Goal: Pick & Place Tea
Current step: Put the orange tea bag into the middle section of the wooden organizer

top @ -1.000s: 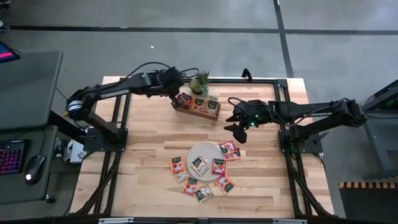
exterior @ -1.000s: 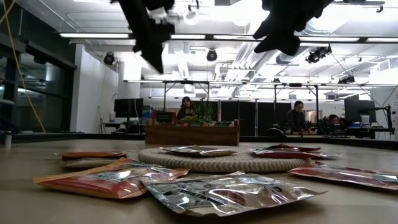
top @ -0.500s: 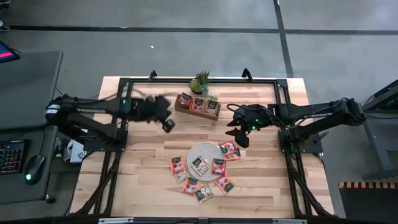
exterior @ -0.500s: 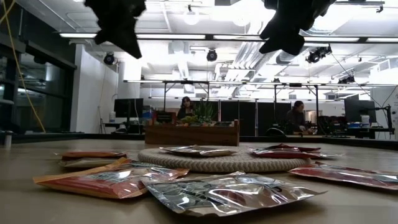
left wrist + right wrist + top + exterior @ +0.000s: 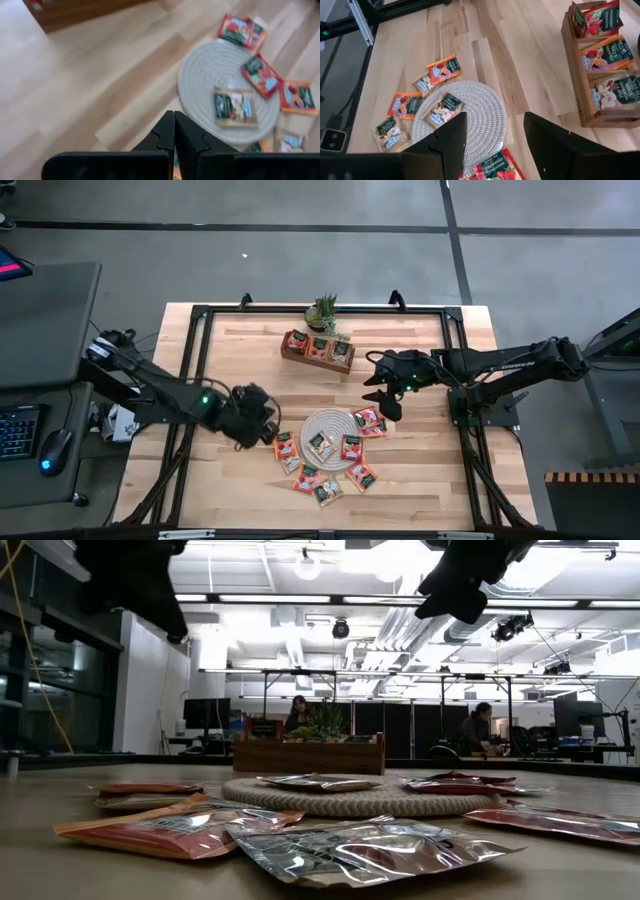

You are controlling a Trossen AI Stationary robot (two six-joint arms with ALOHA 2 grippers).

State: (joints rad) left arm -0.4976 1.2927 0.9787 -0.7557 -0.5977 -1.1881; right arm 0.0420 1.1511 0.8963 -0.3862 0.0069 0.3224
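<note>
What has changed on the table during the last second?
The left gripper, shut and empty, swung from the wooden tray down toward the tea sachets beside the woven mat. The right gripper stayed open above the table; sachets and tray did not move.

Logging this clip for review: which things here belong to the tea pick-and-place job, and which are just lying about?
Job: tea sachets; wooden tray already holding sachets; left gripper, shut, beside the mat; right gripper, open, above the sachets.
Lying about: woven mat; small plant.
</note>
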